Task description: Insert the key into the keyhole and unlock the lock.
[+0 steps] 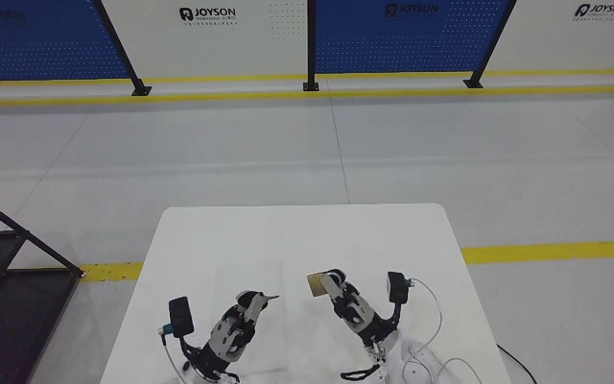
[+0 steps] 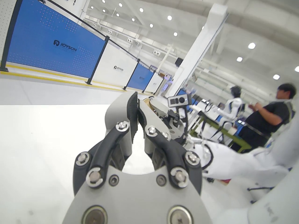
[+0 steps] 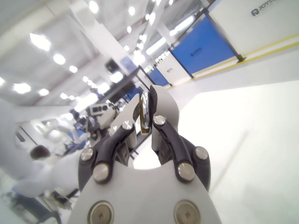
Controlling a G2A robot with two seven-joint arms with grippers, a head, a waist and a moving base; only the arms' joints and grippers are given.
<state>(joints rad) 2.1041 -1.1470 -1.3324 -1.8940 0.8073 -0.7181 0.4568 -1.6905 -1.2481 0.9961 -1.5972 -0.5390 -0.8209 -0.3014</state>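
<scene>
left jaws tight on key (image 1: 271, 299), right jaws tight on brass lock (image 1: 319, 284), above white table (image 1: 288, 240)

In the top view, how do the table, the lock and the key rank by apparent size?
1. the table, by far the largest
2. the lock, a small brass block
3. the key, a thin sliver; only its tip shows, so its full size is unsure

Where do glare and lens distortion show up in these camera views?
Top view: even light, the white table bright but readable. Left wrist view: the wide lens curves the ceiling beams, ceiling lights flare, and the table beside the left hand washes to plain white. Right wrist view: ceiling lights bloom into blobs, and the lock in the right hand catches a glint.
</scene>
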